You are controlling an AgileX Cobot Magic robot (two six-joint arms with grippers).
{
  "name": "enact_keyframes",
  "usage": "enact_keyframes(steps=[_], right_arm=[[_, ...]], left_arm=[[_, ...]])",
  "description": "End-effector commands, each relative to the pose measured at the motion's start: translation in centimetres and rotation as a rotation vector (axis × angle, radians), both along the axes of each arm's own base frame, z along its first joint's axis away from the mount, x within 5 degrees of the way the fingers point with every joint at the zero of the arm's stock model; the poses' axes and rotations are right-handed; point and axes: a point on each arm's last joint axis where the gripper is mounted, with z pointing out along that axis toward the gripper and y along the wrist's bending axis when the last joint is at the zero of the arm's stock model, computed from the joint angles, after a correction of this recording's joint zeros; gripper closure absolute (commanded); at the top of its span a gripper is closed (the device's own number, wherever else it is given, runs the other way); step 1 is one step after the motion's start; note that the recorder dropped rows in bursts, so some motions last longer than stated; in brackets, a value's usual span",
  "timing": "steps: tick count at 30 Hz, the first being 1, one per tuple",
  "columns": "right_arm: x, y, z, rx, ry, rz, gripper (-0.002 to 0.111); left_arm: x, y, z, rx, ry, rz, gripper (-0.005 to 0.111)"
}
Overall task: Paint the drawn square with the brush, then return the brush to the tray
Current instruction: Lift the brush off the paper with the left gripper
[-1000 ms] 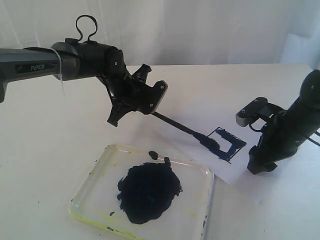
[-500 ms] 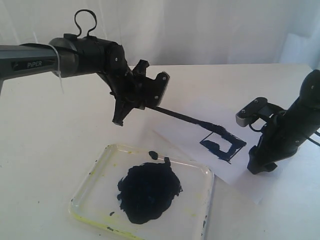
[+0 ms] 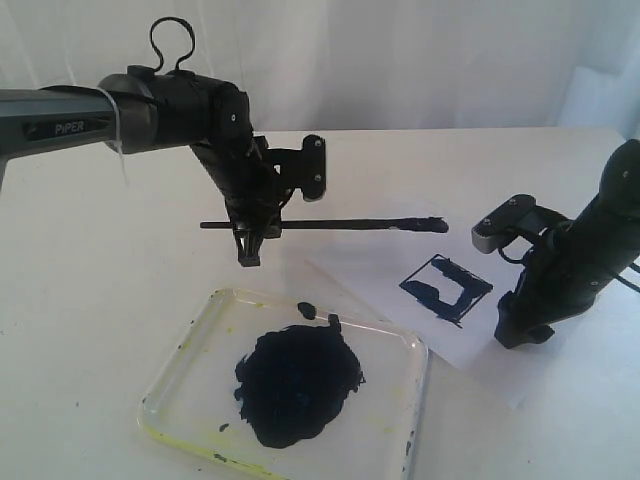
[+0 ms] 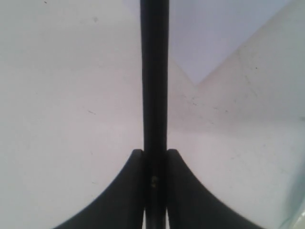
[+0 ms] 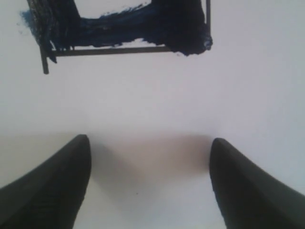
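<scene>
arms: two, left arm [image 3: 150,110] on the left and right arm [image 3: 600,230] on the right
grippers: two, left gripper [image 3: 248,240] and right gripper [image 3: 522,335]
brush [image 3: 350,225]: one
tray [image 3: 185,365]: one, near left
paint blob [image 3: 298,380]: one large, plus two small dabs [image 3: 306,309] toward the tray's far edge
paper sheet [image 3: 470,350]: one, on the right
drawn square [image 3: 446,289]: one, on the sheet

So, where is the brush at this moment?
In the exterior view the brush is held level in the left gripper, left of centre, its tip clear of the paper near the drawn square.
</scene>
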Motion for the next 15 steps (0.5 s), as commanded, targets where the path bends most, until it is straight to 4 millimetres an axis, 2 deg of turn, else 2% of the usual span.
enact_keyframes(steps=[1, 7, 15], right_arm=[[0.0, -0.2, -0.8, -0.018, 0.009, 0.012, 0.042], [0.0, -0.2, -0.8, -0.018, 0.008, 0.012, 0.042], [0.0, -0.2, -0.8, -0.018, 0.008, 0.008, 0.042]], left_arm=[[-0.6, -0.1, 0.6, 0.033, 0.024, -0.017, 0.107], [-1.3, -1.2, 0.7, 0.119, -0.045, -0.085, 0.107], [-1.1, -1.2, 0.8, 0.137, -0.082, -0.099, 0.107]])
